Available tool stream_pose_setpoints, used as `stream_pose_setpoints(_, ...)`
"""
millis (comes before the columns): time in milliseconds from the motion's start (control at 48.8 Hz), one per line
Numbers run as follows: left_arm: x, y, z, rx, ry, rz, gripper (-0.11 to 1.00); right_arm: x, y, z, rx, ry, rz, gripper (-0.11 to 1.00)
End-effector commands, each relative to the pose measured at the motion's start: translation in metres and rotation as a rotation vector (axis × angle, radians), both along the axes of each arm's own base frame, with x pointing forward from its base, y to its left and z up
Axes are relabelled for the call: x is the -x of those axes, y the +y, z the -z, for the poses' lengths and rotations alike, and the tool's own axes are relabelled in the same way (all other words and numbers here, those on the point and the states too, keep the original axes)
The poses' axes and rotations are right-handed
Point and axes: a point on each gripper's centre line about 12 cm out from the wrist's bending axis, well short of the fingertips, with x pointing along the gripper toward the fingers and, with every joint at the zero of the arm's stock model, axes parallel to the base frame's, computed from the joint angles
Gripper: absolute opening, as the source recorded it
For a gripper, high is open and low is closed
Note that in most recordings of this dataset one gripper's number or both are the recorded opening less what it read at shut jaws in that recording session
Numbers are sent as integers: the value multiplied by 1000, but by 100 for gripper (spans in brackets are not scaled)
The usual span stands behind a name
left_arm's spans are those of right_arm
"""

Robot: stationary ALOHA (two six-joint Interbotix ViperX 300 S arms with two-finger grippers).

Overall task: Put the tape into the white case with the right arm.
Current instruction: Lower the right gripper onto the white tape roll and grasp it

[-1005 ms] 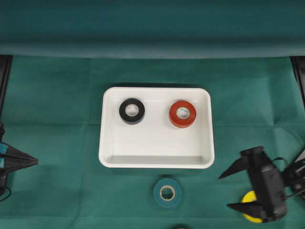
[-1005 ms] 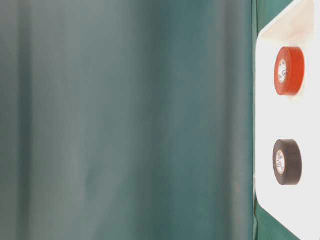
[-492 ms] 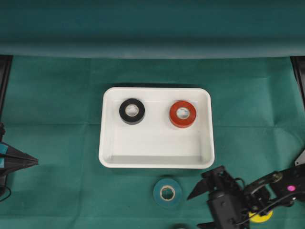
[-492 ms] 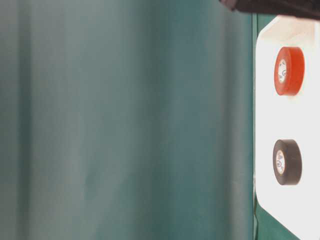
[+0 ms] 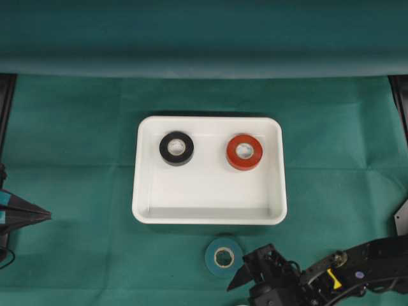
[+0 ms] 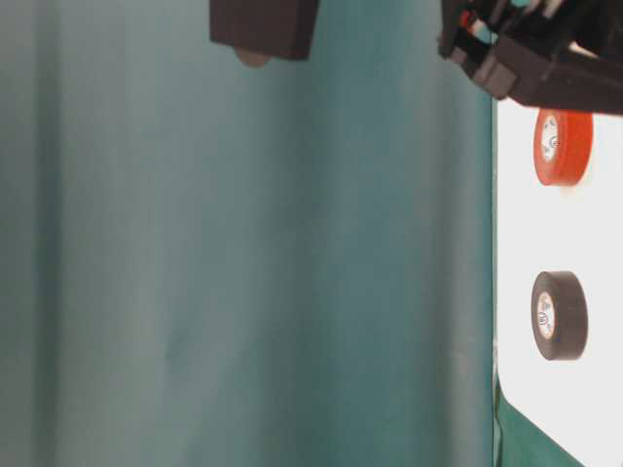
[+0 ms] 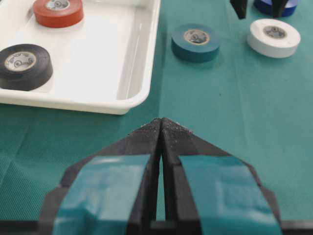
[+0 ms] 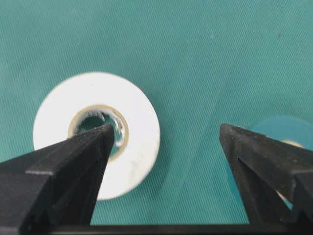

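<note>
The white case (image 5: 209, 220) lies mid-table with a black tape (image 5: 176, 148) and a red tape (image 5: 244, 152) inside. A teal tape (image 5: 224, 257) rests on the cloth just in front of it. In the right wrist view my right gripper (image 8: 166, 133) hovers open over the cloth. Its left finger (image 8: 73, 166) covers the hole of a white tape (image 8: 134, 122), and the teal tape (image 8: 274, 128) shows beside the right finger. The right arm (image 5: 357, 271) reaches in along the bottom edge. My left gripper (image 7: 161, 121) is shut on nothing at the far left.
The left wrist view shows the white tape (image 7: 273, 37) and a blue tape (image 7: 266, 6) lying right of the teal tape (image 7: 196, 42), with the right fingers (image 7: 239, 7) above them. Green cloth covers the table (image 5: 76, 127).
The right arm has swung from the right side down and left to the bottom centre, away from a yellow tape, jaws still open. The left arm has not moved.
</note>
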Motion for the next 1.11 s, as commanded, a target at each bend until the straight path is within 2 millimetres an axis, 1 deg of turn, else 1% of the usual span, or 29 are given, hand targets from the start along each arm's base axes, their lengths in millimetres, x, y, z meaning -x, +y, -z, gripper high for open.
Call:
stream_pose_setpoints(0,-1,0,-5,1,-14,0,0,-7,5,-9,-7,-30,-9,68)
stream_pose_setpoints(246,-1,0,-5,1,-15,0,0,-7,4,-8,-7,-27,-7,68)
stream_pose_setpoints(738,-1,0,-5,1,-14,0,0,-16,7,21,10,39,-5,68)
stream_pose_setpoints(1026,-1,0,-5,1,-14,0,0,-19,8,22,9,39,-4,68)
stream_pose_setpoints(1087,-1,0,-5,1,-14,0,0,-19,8,22,10,39,-5,66)
